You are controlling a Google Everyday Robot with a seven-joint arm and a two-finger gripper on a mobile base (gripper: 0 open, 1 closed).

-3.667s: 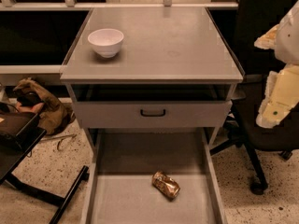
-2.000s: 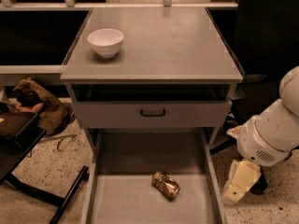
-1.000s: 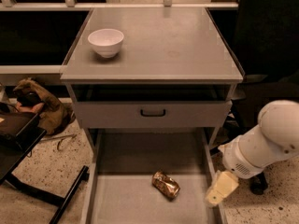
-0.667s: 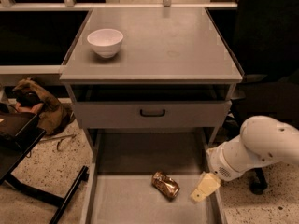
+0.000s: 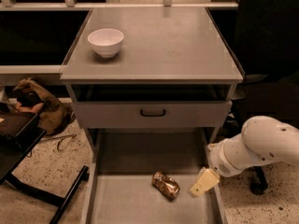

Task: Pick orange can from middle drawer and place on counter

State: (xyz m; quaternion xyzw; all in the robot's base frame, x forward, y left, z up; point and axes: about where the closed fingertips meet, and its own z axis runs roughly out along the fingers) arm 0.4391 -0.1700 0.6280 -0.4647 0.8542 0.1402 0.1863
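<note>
The orange can (image 5: 166, 185) lies on its side on the floor of the open middle drawer (image 5: 126, 204), near the bottom middle of the view. The gripper (image 5: 203, 183), cream-coloured on a white arm coming from the right, hangs over the drawer's right part, a little to the right of the can and apart from it. The counter (image 5: 173, 45) is the grey cabinet top above, with a white bowl (image 5: 105, 42) on its left part.
A grey drawer front with a black handle (image 5: 153, 112) sits just under the counter. A black table stand (image 5: 32, 171) and a brown bag (image 5: 39, 106) are on the floor at left. An office chair base (image 5: 258, 185) stands behind the arm at right.
The arm has come down from the upper right and swung left, bringing the gripper over the drawer's right side, close to the can. The can and bowl have not moved.
</note>
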